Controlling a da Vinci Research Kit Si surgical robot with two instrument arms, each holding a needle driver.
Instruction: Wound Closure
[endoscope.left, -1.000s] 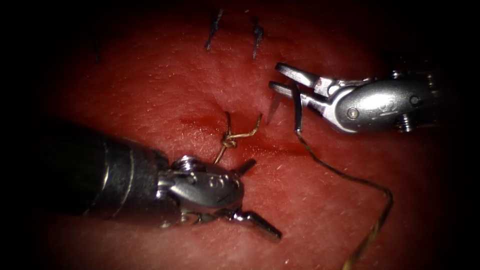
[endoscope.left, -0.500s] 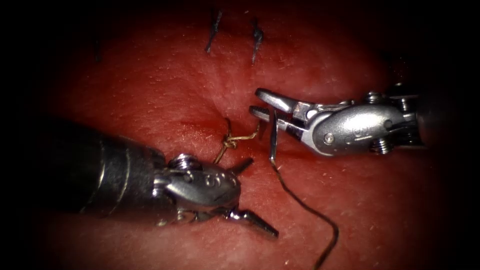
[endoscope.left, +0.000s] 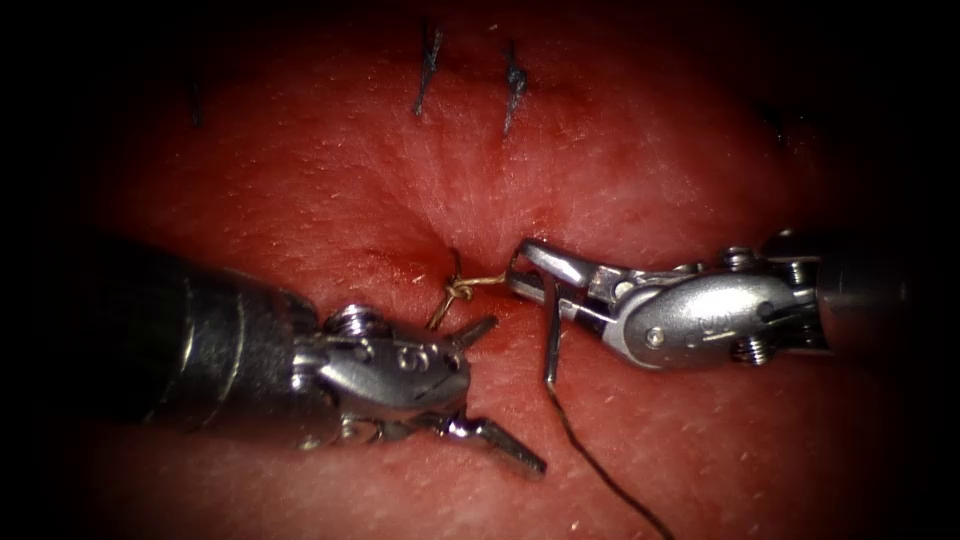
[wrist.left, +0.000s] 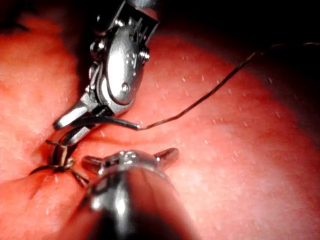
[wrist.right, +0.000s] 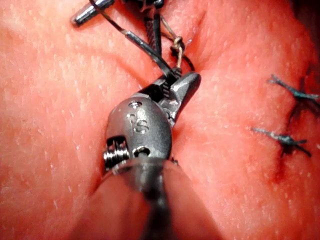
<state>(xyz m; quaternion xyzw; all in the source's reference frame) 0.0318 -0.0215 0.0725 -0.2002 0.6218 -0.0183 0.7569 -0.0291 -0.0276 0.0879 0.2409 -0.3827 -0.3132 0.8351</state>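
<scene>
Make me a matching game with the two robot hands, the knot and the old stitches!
Things:
1. left hand
2. right hand
3. knot
4. finished stitches

States:
A. grips the needle around mid-curve; needle out of the tissue
B. open, holds nothing
C. dark blue, far beyond both hands
D. tan, between the two hands

Pairs: 1-B, 2-A, 3-D, 4-C
</scene>
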